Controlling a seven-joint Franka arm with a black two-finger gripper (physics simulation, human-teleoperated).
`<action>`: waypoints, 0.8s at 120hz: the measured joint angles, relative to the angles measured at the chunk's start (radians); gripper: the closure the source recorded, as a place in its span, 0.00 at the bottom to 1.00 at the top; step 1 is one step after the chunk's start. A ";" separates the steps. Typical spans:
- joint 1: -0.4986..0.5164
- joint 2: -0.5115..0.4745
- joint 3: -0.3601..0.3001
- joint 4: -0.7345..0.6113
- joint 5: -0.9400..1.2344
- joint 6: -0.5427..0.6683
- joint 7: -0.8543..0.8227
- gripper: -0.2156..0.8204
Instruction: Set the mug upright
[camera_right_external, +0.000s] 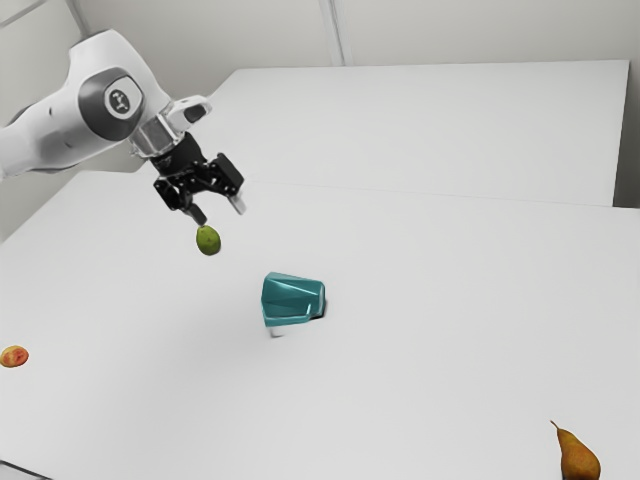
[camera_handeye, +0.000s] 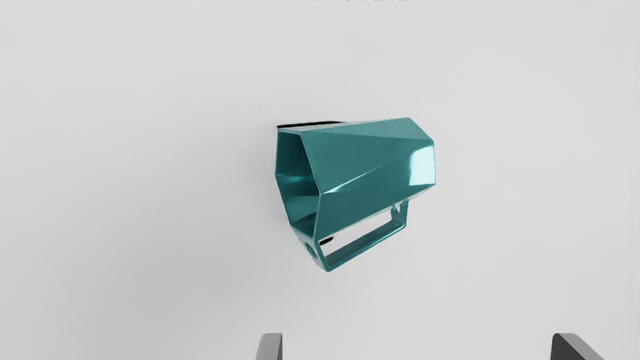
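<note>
Gloss against matt here, the mug (camera_handeye: 365, 175) gleaming over a dull table (camera_right_external: 420, 400)!
And look at those smooth, hard facets, flashing a crisp highlight, though metal or glazed ceramic, I can't tell; the tabletop runs smooth and flat-toned, the arm (camera_right_external: 60, 125) wears a smooth, plastic-looking shell with a soft sheen, and the gripper (camera_right_external: 220, 212) catches small glints on its dark body.

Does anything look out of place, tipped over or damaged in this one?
Yes: the teal mug lies on its side on the table, its mouth facing sideways rather than up, so it looks knocked over. I see no spill or damage.
</note>
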 joint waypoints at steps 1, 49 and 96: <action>0.003 -0.001 0.000 -0.007 -0.006 0.005 0.003 0.23; 0.031 -0.004 0.007 -0.249 -0.406 0.234 0.220 0.23; 0.067 0.046 0.009 -0.346 -0.737 0.329 0.473 0.23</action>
